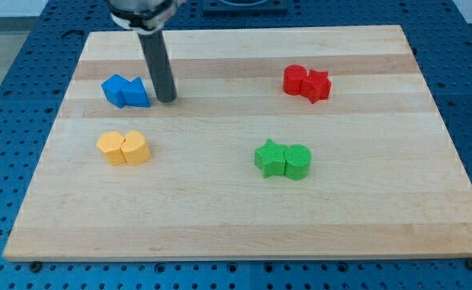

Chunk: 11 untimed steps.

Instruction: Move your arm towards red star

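My tip (pixel 167 99) sits just right of the blue blocks (pixel 126 91); bare rod, holding nothing. Red star-shaped block (pixel 318 84) lies well apart rightward, red round block in the way.

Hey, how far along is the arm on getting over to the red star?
Nothing looks done yet. My tip sits at the view's upper left, just right of the blue blocks, possibly touching them. The red star block, paired with another red block, lies at the view's upper right, across bare wooden board. What is left is nearly the whole crossing towards the view's right.
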Each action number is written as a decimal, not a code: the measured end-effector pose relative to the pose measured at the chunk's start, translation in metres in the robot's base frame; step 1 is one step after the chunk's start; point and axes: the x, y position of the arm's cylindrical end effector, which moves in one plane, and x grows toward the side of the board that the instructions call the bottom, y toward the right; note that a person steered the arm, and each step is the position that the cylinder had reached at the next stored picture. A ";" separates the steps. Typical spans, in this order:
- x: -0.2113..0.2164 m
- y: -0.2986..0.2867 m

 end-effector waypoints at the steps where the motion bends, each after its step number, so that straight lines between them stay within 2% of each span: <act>1: 0.024 0.010; 3: 0.050 -0.002; 4: 0.052 -0.026; 5: 0.046 -0.022; 6: 0.046 0.043; 8: 0.035 0.229; 9: 0.024 0.304; 10: 0.004 0.330; 11: -0.021 0.329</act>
